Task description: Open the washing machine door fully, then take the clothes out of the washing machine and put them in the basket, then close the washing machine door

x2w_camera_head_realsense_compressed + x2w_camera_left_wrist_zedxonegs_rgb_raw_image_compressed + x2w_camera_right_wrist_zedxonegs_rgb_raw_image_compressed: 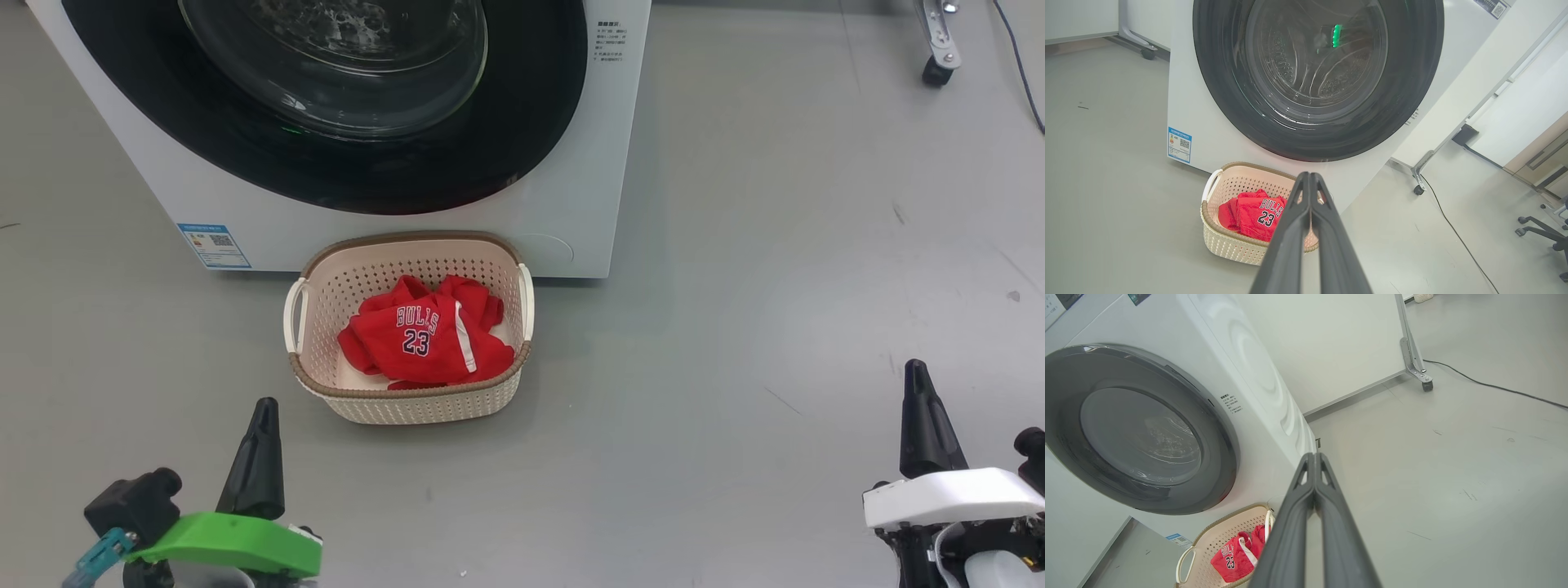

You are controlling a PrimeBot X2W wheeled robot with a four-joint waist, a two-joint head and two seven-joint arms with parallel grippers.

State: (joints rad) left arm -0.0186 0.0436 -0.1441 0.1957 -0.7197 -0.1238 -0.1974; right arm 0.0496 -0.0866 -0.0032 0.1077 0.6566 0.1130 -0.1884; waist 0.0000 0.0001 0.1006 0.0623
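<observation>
**A:** Where do we stand? At the top of the head view we see the big white front-loading washing machine (pixel 600 180). Its large round, glossy black-rimmed glass door (pixel 335 73) lies flush against the front.

**B:** We read it as closed in both wrist views too. Through the glass we make out perforated steel drum and no red fabric.

**A:** The bright red, white-trimmed garments (pixel 424 335), with the "BULLS 23" jersey on top, sit inside the small cream perforated plastic basket (pixel 408 394) with the brown rim. It is at the centre of the frame, on the floor just in front of the machine.

**B:** Our left claw (pixel 265 408), at lower left, is clenched on nothing. Our right claw (pixel 918 376), at lower right, is the same. Both are well apart from the basket.

**A:** So we judge all three steps done, with nothing left to do.
</observation>
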